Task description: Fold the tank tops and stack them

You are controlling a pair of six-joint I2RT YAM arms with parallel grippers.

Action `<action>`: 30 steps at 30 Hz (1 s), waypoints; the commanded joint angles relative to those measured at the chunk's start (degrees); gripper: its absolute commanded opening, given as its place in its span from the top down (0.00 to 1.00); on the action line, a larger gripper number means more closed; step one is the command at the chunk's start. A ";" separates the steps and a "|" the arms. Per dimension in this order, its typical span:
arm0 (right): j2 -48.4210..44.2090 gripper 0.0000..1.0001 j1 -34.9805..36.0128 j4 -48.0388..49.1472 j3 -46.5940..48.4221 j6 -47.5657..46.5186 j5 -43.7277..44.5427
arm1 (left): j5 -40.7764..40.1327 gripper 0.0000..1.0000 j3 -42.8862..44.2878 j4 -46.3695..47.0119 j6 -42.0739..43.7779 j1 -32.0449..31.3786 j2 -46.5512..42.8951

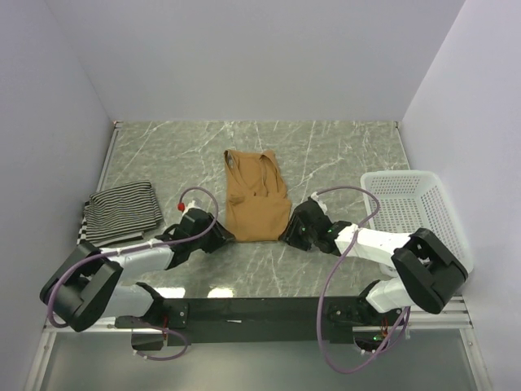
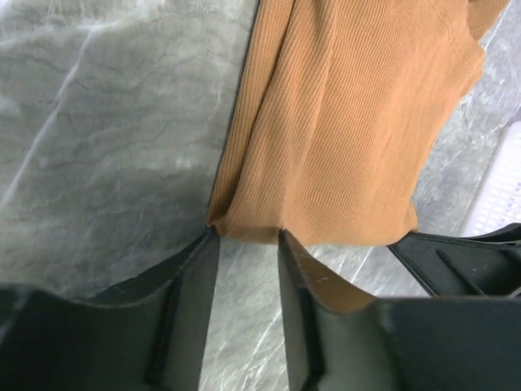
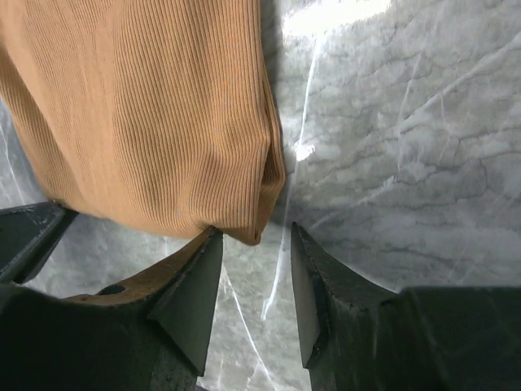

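Now I am holding left gripper (image 2: 248, 238) jaws apart at near-left hem corner of tan-brown tank top (image 1: 257, 202), cloth touching fingertips, not pinched; right gripper (image 3: 256, 235) jaws likewise standing apart at near-right corner. Top lying flat mid-table, straps far. Striped tank top (image 1: 122, 210) sitting folded at left; white mesh basket (image 1: 415, 208) at right

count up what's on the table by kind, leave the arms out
tan tank top: 1
folded striped pile: 1 (how many tops are in it cannot be told)
white mesh basket: 1
total: 3
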 commanded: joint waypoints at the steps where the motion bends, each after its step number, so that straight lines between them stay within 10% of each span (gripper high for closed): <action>1: 1.37 0.54 0.18 2.48 -1.18 1.06 3.20 | -0.56 0.59 -0.12 -1.10 0.75 0.20 2.24; 13: 5.51 0.92 0.27 0.82 3.12 -4.99 6.72 | -1.17 0.99 4.71 -6.09 7.17 -0.06 5.32; 30: -19.53 1.00 20.73 -23.07 -2.96 0.88 10.49 | -5.39 0.99 1.55 -33.16 -2.31 -15.61 -26.40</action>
